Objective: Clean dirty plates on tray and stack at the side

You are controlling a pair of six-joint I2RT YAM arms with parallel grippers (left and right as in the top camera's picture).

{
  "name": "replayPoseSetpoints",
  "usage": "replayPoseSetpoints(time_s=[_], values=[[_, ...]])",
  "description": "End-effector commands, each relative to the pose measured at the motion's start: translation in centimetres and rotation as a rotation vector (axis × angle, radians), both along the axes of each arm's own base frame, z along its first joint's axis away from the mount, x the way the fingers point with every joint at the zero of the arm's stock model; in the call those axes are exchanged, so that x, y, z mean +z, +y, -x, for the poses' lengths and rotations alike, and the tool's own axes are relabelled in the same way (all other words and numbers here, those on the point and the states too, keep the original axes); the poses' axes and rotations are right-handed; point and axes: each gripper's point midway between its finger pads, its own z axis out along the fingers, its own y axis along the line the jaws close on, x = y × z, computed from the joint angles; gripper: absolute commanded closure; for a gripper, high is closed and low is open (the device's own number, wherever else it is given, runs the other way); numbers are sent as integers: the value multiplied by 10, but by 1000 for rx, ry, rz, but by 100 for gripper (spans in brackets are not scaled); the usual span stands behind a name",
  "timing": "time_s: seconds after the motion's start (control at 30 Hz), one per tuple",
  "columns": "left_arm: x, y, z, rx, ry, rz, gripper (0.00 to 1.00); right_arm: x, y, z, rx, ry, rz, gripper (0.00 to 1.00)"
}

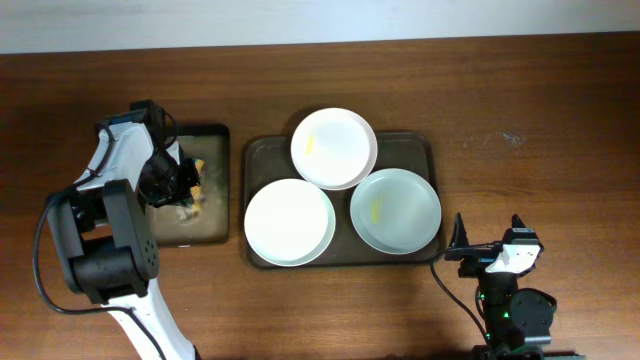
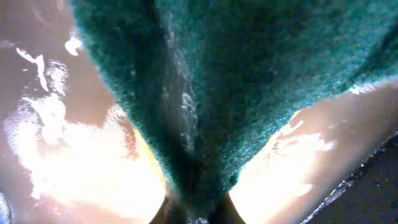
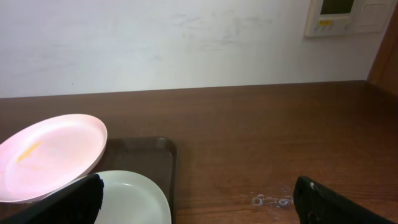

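Three white plates lie on the dark brown tray (image 1: 415,146): a back one (image 1: 334,148) with a yellow smear, overlapping the other two, a front-left one (image 1: 289,221), and a right one (image 1: 396,210) with a yellow smear. My left gripper (image 1: 183,186) is over the small black tray, shut on a green scouring sponge (image 2: 236,81) that fills the left wrist view. My right gripper (image 1: 488,240) is open and empty at the tray's front right corner. In the right wrist view its fingers (image 3: 202,205) frame mostly bare table, with the right plate (image 3: 134,199) at the left finger and the back plate (image 3: 50,155) behind.
A small black tray (image 1: 213,150) stands left of the brown tray, wet and shiny under the sponge. Bare wooden table (image 1: 540,130) lies to the right of the brown tray, with a few water drops (image 3: 270,200). A white wall runs along the back.
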Motion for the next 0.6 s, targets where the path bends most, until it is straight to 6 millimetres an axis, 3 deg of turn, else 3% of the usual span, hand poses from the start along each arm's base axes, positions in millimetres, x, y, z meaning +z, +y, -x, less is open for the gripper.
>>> replayPoseSetpoints(time_s=[0.0, 0.07, 0.1, 0.13, 0.23, 0.4, 0.43, 0.5, 0.53, 0.57], values=[[-2, 2, -5, 0, -10, -6, 92, -4, -1, 0, -8, 7, 0, 2], [-3, 5, -9, 0, -26, -20, 22, -4, -1, 0, -8, 7, 0, 1], [-3, 8, -13, -2, -40, -38, 3, -4, -1, 0, -8, 7, 0, 2], [-4, 13, -17, -4, -58, -63, 1, -4, -1, 0, -8, 7, 0, 1], [-4, 23, -30, -5, -106, -120, 1, -4, -1, 0, -8, 7, 0, 1], [-4, 25, -37, -4, -137, -125, 1, -4, -1, 0, -8, 7, 0, 2], [-4, 25, -37, -4, -138, -125, 11, -4, -1, 0, -8, 7, 0, 2], [-4, 25, -37, -4, -138, -125, 41, -4, -1, 0, -8, 7, 0, 2], [-4, 25, -37, -4, -137, -125, 67, -4, -1, 0, -8, 7, 0, 2], [-4, 24, -37, -4, -135, -124, 80, -4, -1, 0, -9, 7, 0, 1]])
